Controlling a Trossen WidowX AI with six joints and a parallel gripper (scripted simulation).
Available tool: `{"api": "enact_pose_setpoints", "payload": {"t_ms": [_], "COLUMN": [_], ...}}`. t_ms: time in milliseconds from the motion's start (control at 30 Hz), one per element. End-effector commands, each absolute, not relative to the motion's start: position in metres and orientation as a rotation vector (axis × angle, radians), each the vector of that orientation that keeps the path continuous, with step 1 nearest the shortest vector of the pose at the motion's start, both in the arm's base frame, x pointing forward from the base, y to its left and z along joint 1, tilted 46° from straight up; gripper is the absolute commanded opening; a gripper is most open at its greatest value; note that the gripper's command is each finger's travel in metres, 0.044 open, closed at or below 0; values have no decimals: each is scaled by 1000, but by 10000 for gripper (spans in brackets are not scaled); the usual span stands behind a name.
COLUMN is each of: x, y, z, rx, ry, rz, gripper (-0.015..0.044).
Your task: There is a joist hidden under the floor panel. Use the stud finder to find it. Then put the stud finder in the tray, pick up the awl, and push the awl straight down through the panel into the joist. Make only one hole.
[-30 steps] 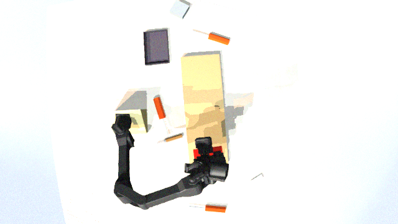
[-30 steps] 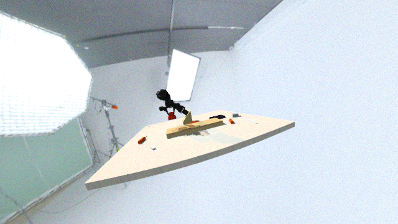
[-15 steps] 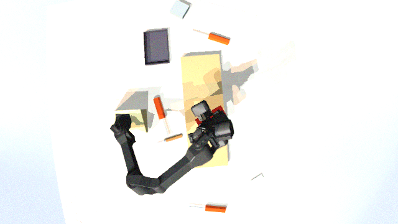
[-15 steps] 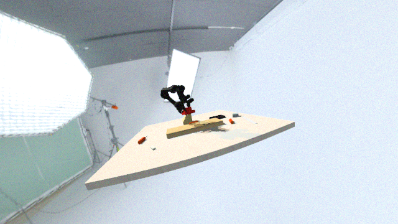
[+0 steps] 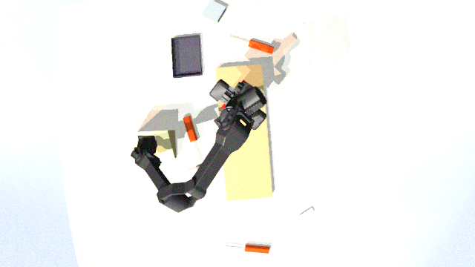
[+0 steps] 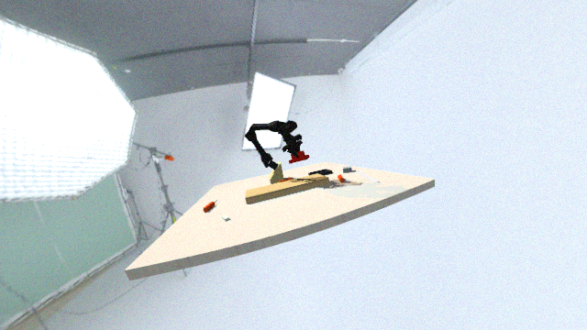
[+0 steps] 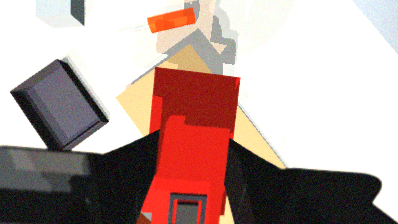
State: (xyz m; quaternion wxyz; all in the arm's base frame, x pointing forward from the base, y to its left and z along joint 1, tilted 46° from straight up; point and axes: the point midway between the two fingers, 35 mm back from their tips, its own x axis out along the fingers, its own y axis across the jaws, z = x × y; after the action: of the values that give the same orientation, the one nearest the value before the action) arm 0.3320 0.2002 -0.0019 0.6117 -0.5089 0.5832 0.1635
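Note:
The red stud finder (image 6: pixel 299 158) (image 7: pixel 195 150) is clamped in my gripper (image 5: pixel 234 94) (image 7: pixel 192 136), which is shut on it. It hangs well above the far part of the yellow panel (image 5: pixel 246 170) (image 6: pixel 275 190) (image 7: pixel 132 98), not touching it. The dark tray (image 5: pixel 187 55) (image 6: pixel 321 172) (image 7: pixel 60 105) is empty, to the left of the panel's far end in the top view. A slim brown-handled tool (image 5: pixel 199 166), possibly the awl, is mostly hidden under my arm. No hole shows on the visible panel. The joist is hidden.
Orange-handled tools lie beyond the panel (image 5: pixel 260 46) (image 7: pixel 172 21), left of it (image 5: pixel 190 128) and near the front (image 5: pixel 257 248). A pale grey block (image 5: pixel 214 11) (image 6: pixel 348 170) is at the back. A small bent piece (image 5: pixel 307 211) lies right. A yellowish block (image 5: pixel 165 142) stands beside my base.

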Motion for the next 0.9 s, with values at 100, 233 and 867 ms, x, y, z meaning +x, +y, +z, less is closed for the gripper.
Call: {"api": "enact_pose_setpoints", "payload": {"t_ms": [100,233,867], "x": [295,270,133], "y": [240,258,288], "z": [-48,-73,-187], "rx": [-1276,-1337,-1642], "ry": [1375,1392,1475], "rz": [541,627,988], "gripper": [0,0,0]}}
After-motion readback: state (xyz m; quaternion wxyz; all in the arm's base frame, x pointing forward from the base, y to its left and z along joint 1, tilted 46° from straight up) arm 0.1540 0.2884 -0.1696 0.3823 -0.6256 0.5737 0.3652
